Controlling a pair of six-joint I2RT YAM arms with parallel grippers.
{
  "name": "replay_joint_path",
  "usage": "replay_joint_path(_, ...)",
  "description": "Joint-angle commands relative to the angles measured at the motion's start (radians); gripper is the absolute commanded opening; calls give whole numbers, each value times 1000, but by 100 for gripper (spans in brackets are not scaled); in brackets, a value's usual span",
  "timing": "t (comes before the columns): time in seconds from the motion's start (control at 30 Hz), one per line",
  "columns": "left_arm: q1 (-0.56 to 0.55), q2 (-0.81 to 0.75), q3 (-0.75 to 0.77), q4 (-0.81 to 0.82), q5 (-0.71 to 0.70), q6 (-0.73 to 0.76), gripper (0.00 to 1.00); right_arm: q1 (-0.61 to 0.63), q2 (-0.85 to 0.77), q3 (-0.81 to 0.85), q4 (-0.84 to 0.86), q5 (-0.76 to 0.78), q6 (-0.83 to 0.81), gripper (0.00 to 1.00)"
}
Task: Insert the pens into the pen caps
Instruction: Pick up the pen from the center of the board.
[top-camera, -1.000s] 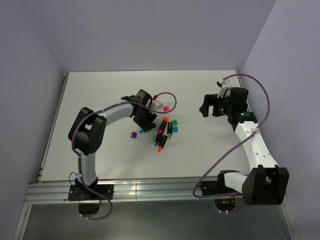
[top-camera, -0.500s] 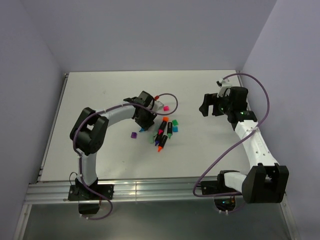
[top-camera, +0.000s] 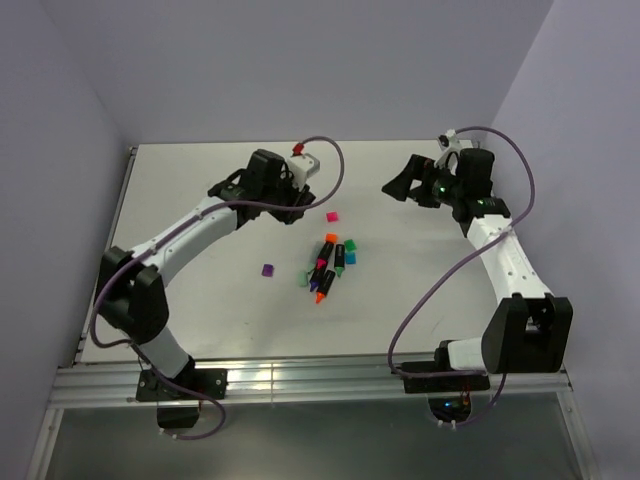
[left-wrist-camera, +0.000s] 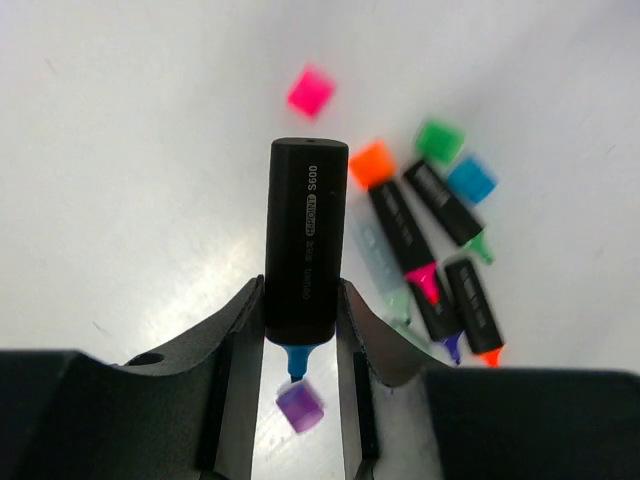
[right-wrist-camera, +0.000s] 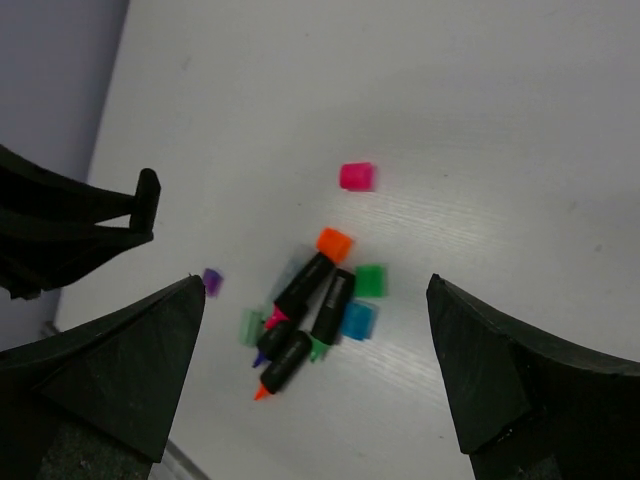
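Pinching a blue-tipped pen (left-wrist-camera: 305, 240) between its two fingers, the left gripper (left-wrist-camera: 300, 315) hangs over the far middle of the white table (top-camera: 190, 180), back from the scattered parts. In the left wrist view the black barrel runs straight out from the jaws, its blue tip nearest the camera and its flat end pointing away. Blurred beneath that tip is the purple cap (left-wrist-camera: 299, 407), which lies alone on the table, off to the left of the heap.

The other pens (top-camera: 322, 270) lie in a tight heap near the table's middle: four black barrels tipped pink, green, purple and orange. The orange cap (left-wrist-camera: 373, 163) sits at the blunt end of the pink-tipped pen (left-wrist-camera: 400, 225). The green cap (left-wrist-camera: 438, 140) and the teal cap (left-wrist-camera: 471, 179) rest just beside the heap, on its right in the overhead view. The pink cap (top-camera: 332, 215) lies apart, farther back.

The right gripper (right-wrist-camera: 315, 282), its jaws spread wide and holding nothing, hovers over the far right of the table, looking down on the heap.
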Motion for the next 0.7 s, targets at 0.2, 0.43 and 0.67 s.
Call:
replay_joint_path(0.2,-25,-143,3,133,52,-115,0,204,-12,-29,352,-28,536,93)
replay_joint_path(0.43,-34,-151,19,148,108,-176,0,289,25,-37,386,-14,553,88)
replay_joint_path(0.67,-59,-136,34,145,139,-180,0,306,46,-45,385,-5,553,79)
